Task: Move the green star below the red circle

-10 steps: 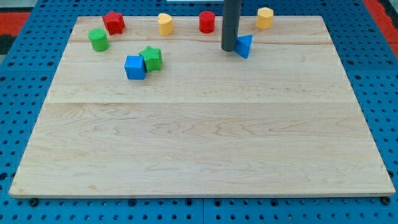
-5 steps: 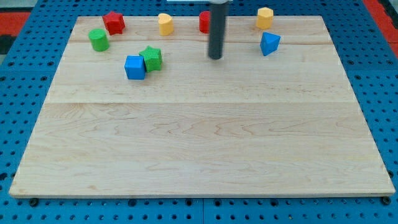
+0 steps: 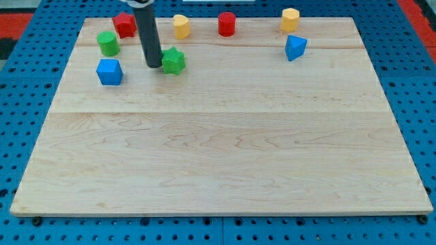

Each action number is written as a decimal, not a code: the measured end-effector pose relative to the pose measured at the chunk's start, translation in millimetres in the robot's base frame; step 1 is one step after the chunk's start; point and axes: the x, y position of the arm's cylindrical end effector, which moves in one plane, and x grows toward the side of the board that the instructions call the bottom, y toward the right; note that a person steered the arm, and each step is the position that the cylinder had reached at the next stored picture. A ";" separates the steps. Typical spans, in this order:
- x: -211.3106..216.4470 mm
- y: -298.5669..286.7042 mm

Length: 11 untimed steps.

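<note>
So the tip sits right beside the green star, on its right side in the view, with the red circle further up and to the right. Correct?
Not quite. In the camera view my tip is beside the green star on the star's left side, not its right. The rest holds: the red circle is further up and to the right.

My tip (image 3: 153,65) is resting on the wooden worktop (image 3: 218,150), touching the left side of the green star (image 3: 174,61). The blue cube (image 3: 109,71) is sitting well to the view's left, and the red circle (image 3: 226,24) is standing up and to the right of the star.
</note>
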 end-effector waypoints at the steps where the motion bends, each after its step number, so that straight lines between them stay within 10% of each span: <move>1: -4.1 21.1; 4: 22.6 35.8; 11: -61.7 77.6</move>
